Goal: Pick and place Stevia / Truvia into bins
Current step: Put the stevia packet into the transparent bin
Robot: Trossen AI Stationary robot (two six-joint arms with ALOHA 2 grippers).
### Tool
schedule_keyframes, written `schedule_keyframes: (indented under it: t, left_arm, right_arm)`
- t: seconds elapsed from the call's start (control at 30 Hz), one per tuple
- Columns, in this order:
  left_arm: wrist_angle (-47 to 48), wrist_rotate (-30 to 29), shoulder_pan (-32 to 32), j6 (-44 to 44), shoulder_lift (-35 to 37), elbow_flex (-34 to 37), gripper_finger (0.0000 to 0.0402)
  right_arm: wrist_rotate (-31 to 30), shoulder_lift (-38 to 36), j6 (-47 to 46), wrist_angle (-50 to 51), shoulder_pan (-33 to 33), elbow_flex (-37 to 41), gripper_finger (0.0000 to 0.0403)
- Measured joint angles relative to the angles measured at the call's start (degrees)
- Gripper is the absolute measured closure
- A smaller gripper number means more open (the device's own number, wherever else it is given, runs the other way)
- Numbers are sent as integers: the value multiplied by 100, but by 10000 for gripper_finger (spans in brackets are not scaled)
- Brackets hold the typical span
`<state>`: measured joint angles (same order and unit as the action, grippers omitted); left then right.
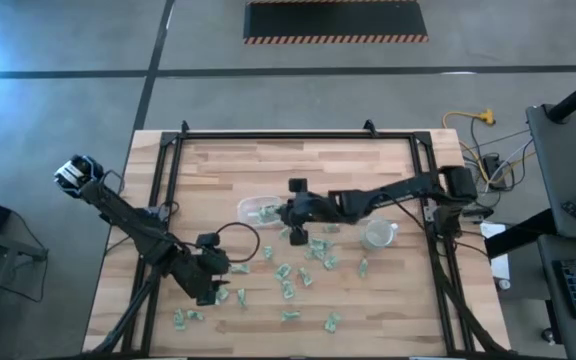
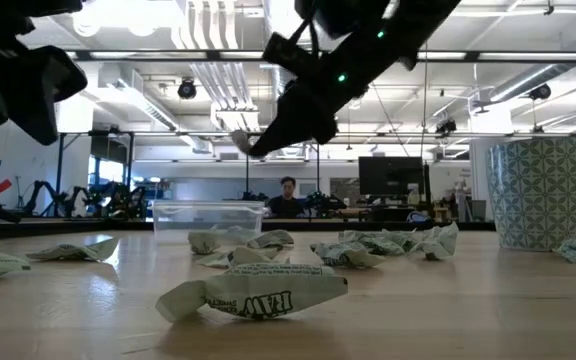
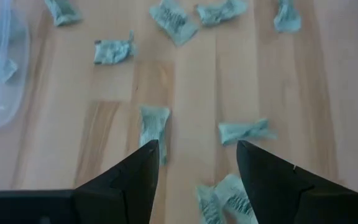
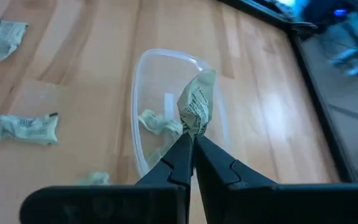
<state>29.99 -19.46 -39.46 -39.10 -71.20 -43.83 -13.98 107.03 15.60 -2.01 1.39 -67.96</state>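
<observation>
Overhead, the right gripper (image 4: 191, 140) pinched a crumpled pale green paper sweetener packet (image 4: 197, 102) above the shallow clear plastic tub (image 4: 143, 81) mid-table; the left gripper (image 3: 194, 155), fingers (image 3: 135, 177) spread, hovered near the table's front-left corner.

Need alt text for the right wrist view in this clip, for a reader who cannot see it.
The right gripper pinches a crumpled green-and-white sweetener packet just above a clear plastic tub that already holds another packet. More packets lie on the wooden table beside the tub.
</observation>
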Motion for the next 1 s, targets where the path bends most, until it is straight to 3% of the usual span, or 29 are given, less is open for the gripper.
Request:
schedule_keyframes:
  t: [0.1, 0.3, 0.47, 0.73, 1.0]
  left_arm:
    - [-364, -55, -2, 0, 4, 165, 203]
    - [-670, -106, -2, -3, -89, 327, 203]
    - [-706, -110, -2, -8, -270, 330, 203]
    - [-701, -495, 12, 43, -770, 334, 203]
    - [-644, -713, 89, 47, -1496, 334, 203]
  right_arm:
    - [343, 275, 115, -33, -196, -224, 394]
    - [358, 786, 122, 148, -428, -668, 390]
    - [374, 937, 80, 625, -481, -992, 347]
    - [374, 585, 105, 1097, -422, -1015, 270]
    - [374, 26, 37, 2037, -59, -947, 255]
